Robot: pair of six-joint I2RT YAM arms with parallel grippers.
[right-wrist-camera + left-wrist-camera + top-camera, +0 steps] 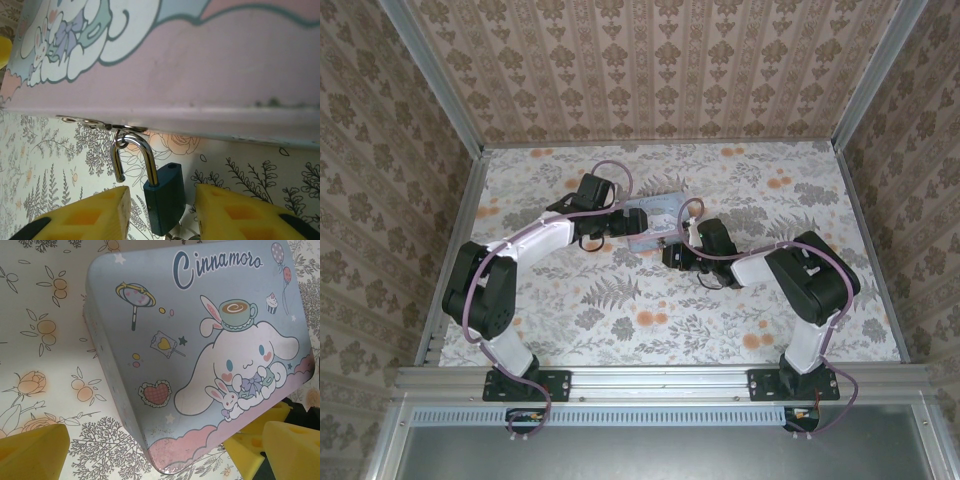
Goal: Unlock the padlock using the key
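Shackle looks sprung! Right pincer (pixel 161 195) apart, flanking the padlock (pixel 167 210); left pincer (pixel 155 445) wide. Next, unhook it from the tin (pixel 200 75).

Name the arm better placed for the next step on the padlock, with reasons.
Right. Its hand straddles the padlock, which hangs from the hasp of the tin with one end of its shackle free. The left hand hovers open over the lid, not at the lock.
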